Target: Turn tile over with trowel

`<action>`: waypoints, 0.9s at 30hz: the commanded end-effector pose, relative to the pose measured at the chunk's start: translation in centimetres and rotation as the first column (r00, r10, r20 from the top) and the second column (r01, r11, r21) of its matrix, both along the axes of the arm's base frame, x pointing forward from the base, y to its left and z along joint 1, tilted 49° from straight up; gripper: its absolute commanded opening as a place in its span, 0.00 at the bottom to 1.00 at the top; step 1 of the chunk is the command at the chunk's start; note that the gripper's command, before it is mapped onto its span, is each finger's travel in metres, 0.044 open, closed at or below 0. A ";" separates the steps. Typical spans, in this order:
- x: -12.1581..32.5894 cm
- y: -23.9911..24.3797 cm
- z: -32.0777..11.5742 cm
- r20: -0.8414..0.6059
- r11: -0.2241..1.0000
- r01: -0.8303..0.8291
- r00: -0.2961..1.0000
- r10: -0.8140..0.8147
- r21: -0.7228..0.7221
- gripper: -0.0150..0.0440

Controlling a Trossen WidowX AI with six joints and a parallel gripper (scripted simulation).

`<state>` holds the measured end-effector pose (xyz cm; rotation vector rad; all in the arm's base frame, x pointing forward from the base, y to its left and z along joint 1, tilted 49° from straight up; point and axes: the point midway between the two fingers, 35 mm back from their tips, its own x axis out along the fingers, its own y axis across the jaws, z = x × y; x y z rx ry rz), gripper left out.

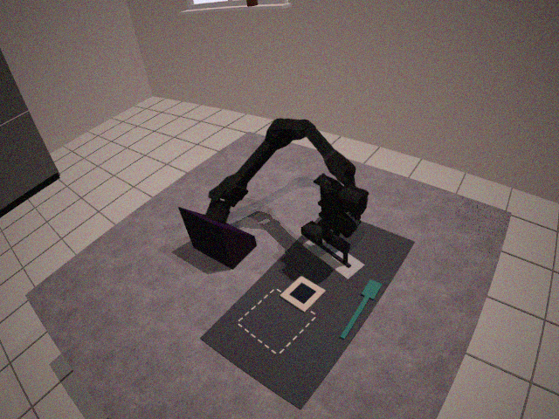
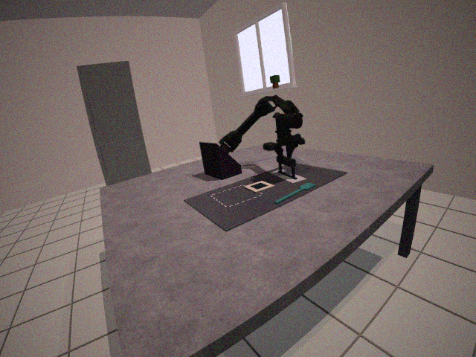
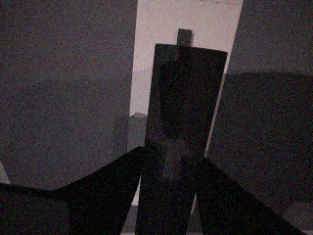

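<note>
The small trowel has a pale flat blade (image 1: 350,272) (image 2: 299,180) and a black handle (image 3: 188,98) on posts. My gripper (image 1: 333,236) (image 2: 285,156) (image 3: 170,159) is shut on the handle from above. The blade is level at or close above the mat (image 1: 279,383) (image 2: 227,221); I cannot tell if they touch. The tile (image 1: 302,293) (image 2: 259,187) lies flat in front of the trowel, pale with a dark square on its upper face. It overlaps the far corner of the dashed outline (image 1: 278,353) (image 2: 229,205), mostly outside it.
A teal spatula-like tool (image 1: 370,289) (image 2: 307,187) lies along the mat's right edge, beside the tile and blade. The arm's dark base (image 1: 217,241) (image 2: 217,163) stands on the table (image 1: 135,306) (image 2: 172,268), left of the mat. The arm's shadow falls between the base and the tile.
</note>
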<state>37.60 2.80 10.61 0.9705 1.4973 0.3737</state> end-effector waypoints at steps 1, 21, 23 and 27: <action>-0.1 0.0 0.0 -0.109 0.996 0.093 0.990 -0.092 0.010 0.47; -0.1 0.0 0.0 -0.163 0.990 0.141 0.977 -0.137 0.011 0.71; -0.1 0.0 0.0 -0.163 0.990 0.141 0.977 -0.137 0.011 0.71; -0.1 0.0 0.0 -0.163 0.990 0.141 0.977 -0.137 0.011 0.71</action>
